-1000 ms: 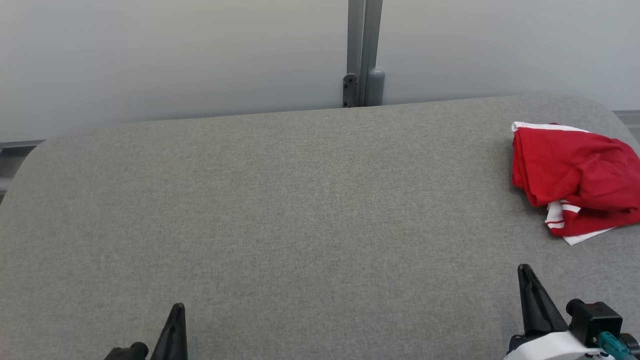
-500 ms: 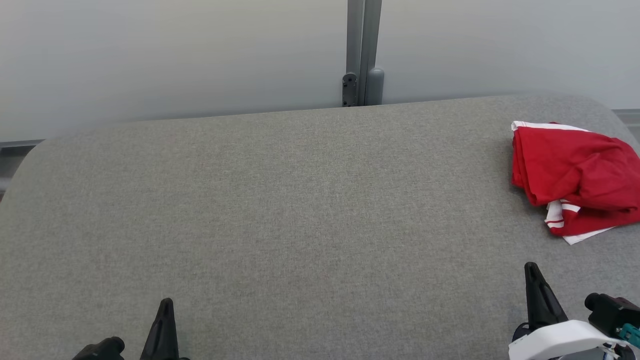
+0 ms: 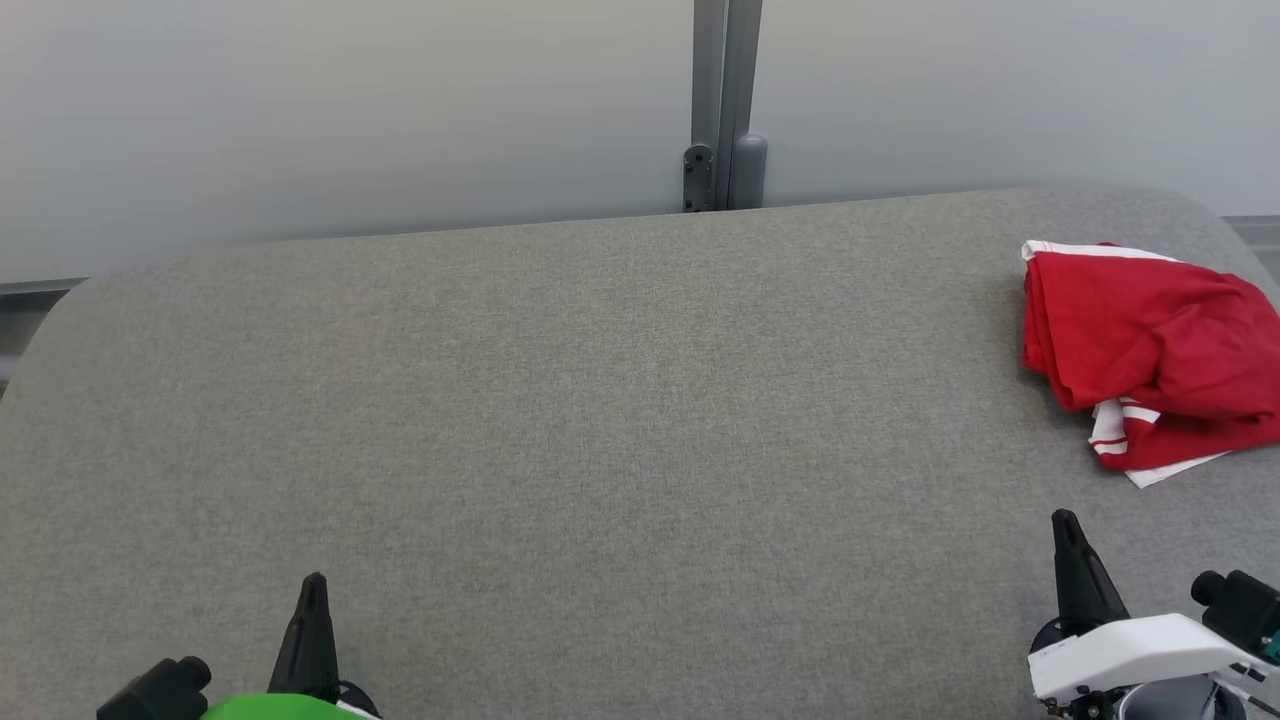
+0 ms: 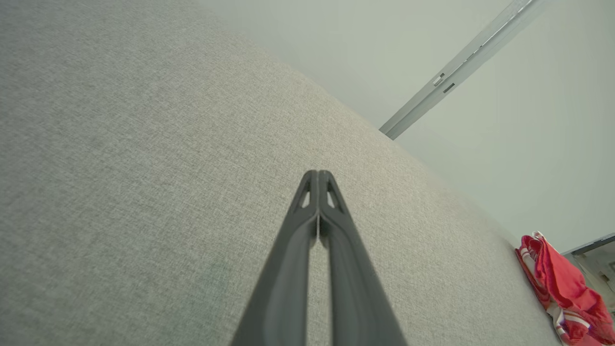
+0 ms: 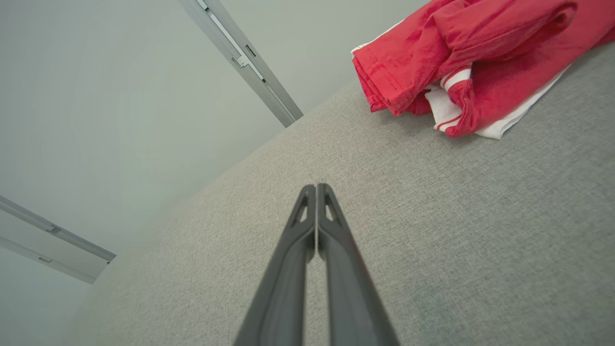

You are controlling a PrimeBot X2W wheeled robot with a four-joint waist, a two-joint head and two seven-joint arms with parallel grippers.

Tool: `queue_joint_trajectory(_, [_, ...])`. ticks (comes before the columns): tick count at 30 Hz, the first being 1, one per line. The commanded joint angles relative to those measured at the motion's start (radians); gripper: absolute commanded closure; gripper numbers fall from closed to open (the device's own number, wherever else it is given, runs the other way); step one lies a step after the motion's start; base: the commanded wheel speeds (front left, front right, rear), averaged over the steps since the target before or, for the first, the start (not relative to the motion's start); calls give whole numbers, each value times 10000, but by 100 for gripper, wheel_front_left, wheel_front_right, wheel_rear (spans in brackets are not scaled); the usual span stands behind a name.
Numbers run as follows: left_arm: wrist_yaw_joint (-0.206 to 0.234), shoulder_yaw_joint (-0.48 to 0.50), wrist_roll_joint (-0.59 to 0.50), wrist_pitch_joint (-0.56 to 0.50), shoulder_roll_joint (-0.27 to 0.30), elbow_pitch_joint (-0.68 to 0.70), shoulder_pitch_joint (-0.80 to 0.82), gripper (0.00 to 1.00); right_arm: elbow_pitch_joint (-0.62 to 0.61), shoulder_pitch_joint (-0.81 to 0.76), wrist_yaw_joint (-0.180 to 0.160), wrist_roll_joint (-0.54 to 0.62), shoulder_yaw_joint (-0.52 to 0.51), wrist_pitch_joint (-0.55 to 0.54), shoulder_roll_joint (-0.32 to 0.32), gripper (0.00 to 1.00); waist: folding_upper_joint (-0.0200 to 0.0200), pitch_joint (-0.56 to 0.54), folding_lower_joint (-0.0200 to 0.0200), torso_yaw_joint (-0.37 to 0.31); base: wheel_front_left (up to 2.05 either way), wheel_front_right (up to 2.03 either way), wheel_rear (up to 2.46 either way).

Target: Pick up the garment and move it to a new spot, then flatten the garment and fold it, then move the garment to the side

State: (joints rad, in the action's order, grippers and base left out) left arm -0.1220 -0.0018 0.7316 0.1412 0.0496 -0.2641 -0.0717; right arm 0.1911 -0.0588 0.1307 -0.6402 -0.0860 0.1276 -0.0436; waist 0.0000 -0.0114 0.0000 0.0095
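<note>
A red garment [image 3: 1150, 350] with white stripes lies in a loose, rumpled bundle at the right edge of the grey table [image 3: 600, 420]. It also appears in the right wrist view as the garment [image 5: 471, 62] at the upper right, and in the left wrist view as the garment [image 4: 562, 288] far off at the lower right. My right gripper [image 3: 1065, 525] is shut and empty near the table's front right, well short of the garment. My left gripper [image 3: 313, 588] is shut and empty at the front left. In each wrist view the fingertips of the gripper [image 4: 317, 174] [image 5: 315, 187] meet.
A pale wall [image 3: 350, 110] runs behind the table, with a grey vertical post [image 3: 725, 100] at its middle. The table's corners are rounded, and the garment sits close to the right rim.
Both grippers have drifted outward and slightly farther up the table: the left one to the left, the right one to the right. The garment has stayed put.
</note>
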Motion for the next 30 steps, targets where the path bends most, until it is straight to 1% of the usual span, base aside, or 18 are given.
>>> queue_joint_trajectory(1, [-24, 67, 371, -83, 104, 150, 301, 100, -81, 278, 2, -404, -44, -84, -61, 100, 0, 2, 0, -1, 0, 0, 0])
queue_joint_trajectory(13, [-38, 221, 1942, -490, 128, 170, 584, 100, 25, 550, 2, -2083, -91, -505, -68, 100, 0, 20, 0, -13, 0, 0, 0])
queue_joint_trajectory(30, [-59, 429, 3834, -1001, 144, 191, 935, 100, 161, 870, 2, -4125, -148, -1024, -76, 100, 0, 46, 0, -29, 0, 0, 0])
